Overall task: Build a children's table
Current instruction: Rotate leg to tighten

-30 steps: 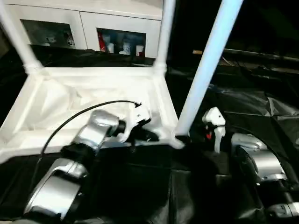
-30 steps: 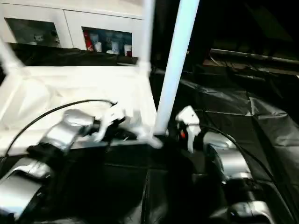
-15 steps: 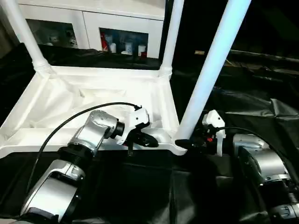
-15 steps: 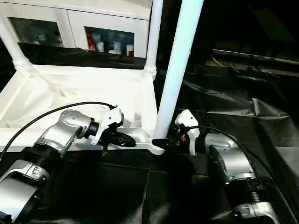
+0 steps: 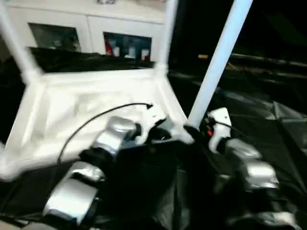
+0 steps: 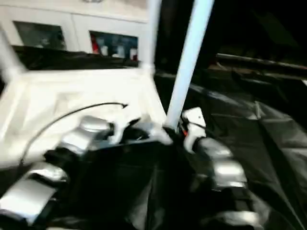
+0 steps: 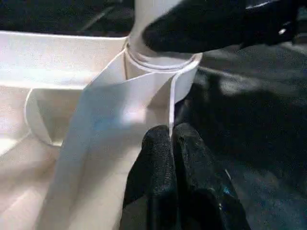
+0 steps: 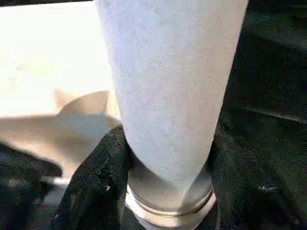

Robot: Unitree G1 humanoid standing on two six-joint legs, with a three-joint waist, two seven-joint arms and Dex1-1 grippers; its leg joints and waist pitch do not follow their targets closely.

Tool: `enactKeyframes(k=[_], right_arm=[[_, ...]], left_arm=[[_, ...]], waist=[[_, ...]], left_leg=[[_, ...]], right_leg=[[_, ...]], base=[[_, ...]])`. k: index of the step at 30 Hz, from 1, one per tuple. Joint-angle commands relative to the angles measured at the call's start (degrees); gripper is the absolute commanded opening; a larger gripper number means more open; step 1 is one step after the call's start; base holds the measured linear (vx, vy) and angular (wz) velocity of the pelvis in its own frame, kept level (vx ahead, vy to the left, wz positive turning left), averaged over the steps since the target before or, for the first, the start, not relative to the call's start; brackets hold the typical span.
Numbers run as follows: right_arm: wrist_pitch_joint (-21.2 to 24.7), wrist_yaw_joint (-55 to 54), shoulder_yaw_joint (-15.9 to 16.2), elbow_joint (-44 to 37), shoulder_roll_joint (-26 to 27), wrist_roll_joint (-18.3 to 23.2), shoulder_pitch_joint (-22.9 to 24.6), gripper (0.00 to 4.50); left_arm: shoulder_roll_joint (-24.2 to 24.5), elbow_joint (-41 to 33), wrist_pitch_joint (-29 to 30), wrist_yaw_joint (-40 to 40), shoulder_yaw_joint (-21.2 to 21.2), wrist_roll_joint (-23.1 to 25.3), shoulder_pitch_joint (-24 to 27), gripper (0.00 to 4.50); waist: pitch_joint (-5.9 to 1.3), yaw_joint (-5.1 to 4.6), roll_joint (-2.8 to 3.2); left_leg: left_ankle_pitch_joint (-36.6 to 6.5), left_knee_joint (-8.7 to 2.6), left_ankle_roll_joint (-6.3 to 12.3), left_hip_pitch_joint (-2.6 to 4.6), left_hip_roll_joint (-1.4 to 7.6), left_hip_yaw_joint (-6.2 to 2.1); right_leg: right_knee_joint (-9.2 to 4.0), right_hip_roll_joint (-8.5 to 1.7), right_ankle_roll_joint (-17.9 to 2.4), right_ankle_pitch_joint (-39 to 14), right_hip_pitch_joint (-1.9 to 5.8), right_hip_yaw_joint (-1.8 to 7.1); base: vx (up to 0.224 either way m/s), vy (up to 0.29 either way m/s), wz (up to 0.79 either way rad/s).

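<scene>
White plastic throughout, the children's table [image 5: 96, 103] lay upside down on black sheeting [image 5: 268, 129], ribbed underside up, with tube legs rising from its corner sockets. The right gripper [image 8: 165, 158] was clamped around the near leg [image 5: 218, 62] just above its collar. The left gripper [image 7: 171, 143] pinched the thin rim beside that socket.

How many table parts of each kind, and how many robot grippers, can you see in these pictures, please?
White tabletop, lying underside up: 1
White tube legs standing in its corner sockets: 3, near right, far right, far left
Black-fingered grippers: 2, left gripper, right gripper
Total: 6
</scene>
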Motion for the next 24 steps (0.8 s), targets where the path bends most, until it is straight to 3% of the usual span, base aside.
enactKeyframes(k=[1,7,8,11,12,13,16,17,18,20,21,22,23,24], right_arm=[[2.3,-0.4,3.2,4.6,3.7,0.6,1.0,2.02],[0.8,-1.2,4.0,3.2,5.3,-0.9,0.5,2.02],[1.2,0.5,3.5,2.2,4.3,0.4,0.8,2.57],[2.3,4.3,3.5,0.4,2.2,1.8,1.4,2.77],[2.4,5.2,3.8,0.0,1.5,1.7,1.6,2.87],[2.4,5.2,3.8,0.0,1.5,1.7,1.6,3.02],[2.8,16.6,5.0,-5.2,-7.4,2.6,4.1,3.02],[2.8,18.8,4.8,-5.8,-9.3,2.9,4.6,3.02],[2.8,20.8,4.4,-6.3,-11.2,3.3,5.0,3.02],[2.7,22.4,4.0,-6.6,-12.9,3.7,5.4,3.02],[2.6,27.2,2.5,-7.5,-17.3,5.3,6.5,3.02],[2.6,29.5,1.8,-7.9,-19.4,5.9,6.9,3.02],[2.7,31.4,1.2,-8.2,-21.2,6.4,7.3,3.02],[2.8,32.7,0.9,-8.5,-22.5,6.8,7.7,3.02]], left_arm=[[-3.1,-0.9,0.1,0.7,-1.2,-0.1,-0.5,0.0],[-1.3,0.5,-3.2,-2.0,-2.3,1.0,-0.6,0.0],[-0.2,1.1,-4.5,-2.7,-2.1,1.0,-1.0,0.0],[1.2,1.7,-6.0,-3.0,-2.1,1.3,-1.5,0.0],[1.5,1.8,-6.4,-3.3,-2.2,1.4,-1.6,0.0],[1.5,1.8,-6.4,-3.3,-2.2,1.4,-1.6,0.0],[2.8,1.8,-9.4,-4.6,-1.3,1.3,-1.6,0.0],[2.9,1.8,-9.9,-4.6,-1.1,1.2,-1.6,0.0],[3.0,1.7,-11.1,-4.9,-0.9,0.9,-1.5,0.0],[3.1,1.6,-12.0,-5.5,-0.7,0.5,-1.4,0.0],[3.3,0.9,-12.7,-6.2,0.1,-0.4,-1.0,0.0],[3.4,0.5,-13.4,-6.7,0.5,-1.0,-0.8,0.0],[3.5,0.1,-13.6,-7.2,0.8,-1.6,-0.6,0.0],[3.5,-0.3,-14.0,-7.4,1.1,-2.1,-0.4,0.0]], waist=[[-2.01,-0.56,0.57],[-2.08,-1.3,0.77],[-2.11,-1.58,-0.14],[-2.17,-1.29,0.27],[-2.3,-1.35,-0.46],[-2.3,-1.03,-0.11],[-2.25,-0.5,-0.28],[-2.37,0.2,-0.65],[-2.37,0.2,-0.65],[-2.48,0.57,-0.88],[-2.55,0.67,-0.99],[-2.56,0.76,-1.04],[-2.61,1.01,-1.14],[-2.69,0.98,-1.24]], left_leg=[[-26.6,-4.99,-2.26,1.13,2.26,-2.26],[-27.6,-5.21,-2.21,1.14,2.27,-2.17],[-27.1,-5.14,-1.86,1.04,2.34,-1.98],[-24.1,-5.19,-1.0,0.86,2.51,-1.81],[-23.5,-5.07,-0.74,0.88,2.57,-1.63],[-22.0,-5.02,-0.32,0.87,2.6,-1.54],[-20.6,-4.83,0.57,0.97,2.67,-1.27],[-18.9,-4.47,1.62,1.14,2.79,-0.94],[-18.9,-4.47,1.62,1.14,2.79,-0.94],[-15.7,-4.32,2.68,0.49,2.67,-0.93],[-14.8,-4.12,3.24,0.37,2.62,-0.9],[-14.4,-4.02,3.6,0.34,2.69,-0.91],[-13.3,-3.65,4.32,0.81,2.7,-0.59],[-12.5,-3.52,4.82,0.67,2.61,-0.53]], right_leg=[[-5.73,-3.13,-5.6,-32.0,0.65,1.31],[-5.5,-2.91,-7.2,-27.0,0.67,1.37],[-5.49,-2.86,-7.5,-26.3,0.68,1.41],[-4.92,-2.92,-8.8,-22.1,1.08,1.66],[-4.8,-2.92,-9.1,-21.1,1.13,1.69],[-4.55,-3.1,-9.8,-19.6,1.2,1.84],[-4.47,-2.99,-9.9,-18.5,1.46,1.85],[-4.23,-3.05,-10.6,-16.1,1.43,2.03],[-4.23,-3.05,-10.6,-16.1,1.43,2.03],[-3.79,-3.24,-11.2,-14.2,1.92,1.95],[-3.61,-3.22,-11.5,-13.0,2.08,1.91],[-3.51,-3.19,-11.7,-12.5,2.27,1.91],[-3.43,-3.11,-12.5,-10.9,1.78,2.02],[-3.14,-3.07,-13.2,-9.5,1.98,2.04]], base=[[0.0,0.0,0.0],[0.0,0.0,0.0],[0.0,0.0,0.0],[0.0,0.0,0.0],[0.0,0.0,0.0],[0.0,0.0,0.0],[0.0,0.0,0.0],[0.0,0.0,0.0],[0.0,0.0,0.0],[0.0,0.0,0.0],[0.0,0.0,0.0],[0.0,0.0,0.0],[0.0,0.0,0.0],[0.0,0.0,0.0]])
